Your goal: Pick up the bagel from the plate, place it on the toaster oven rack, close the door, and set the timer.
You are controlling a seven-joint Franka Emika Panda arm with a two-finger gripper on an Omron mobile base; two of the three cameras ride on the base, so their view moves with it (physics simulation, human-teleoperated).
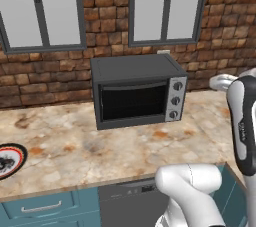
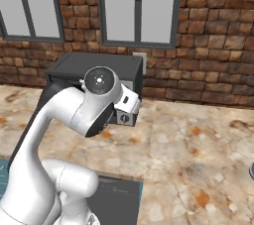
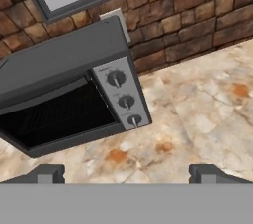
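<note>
Beyond the hand (image 3: 126,172), up-left, the door (image 3: 64,119).

A matt dark grey toaster oven (image 1: 137,91) with a dark glass door (image 1: 133,102) and a brushed silver metal panel (image 3: 121,97) carrying dark knobs. It sits on a polished, marbled beige stone counter (image 1: 100,143) with rust-coloured blotches. Behind is a rough red-brown brick wall (image 1: 105,11). The plate (image 1: 9,160) looks glossy and glazed.
</note>
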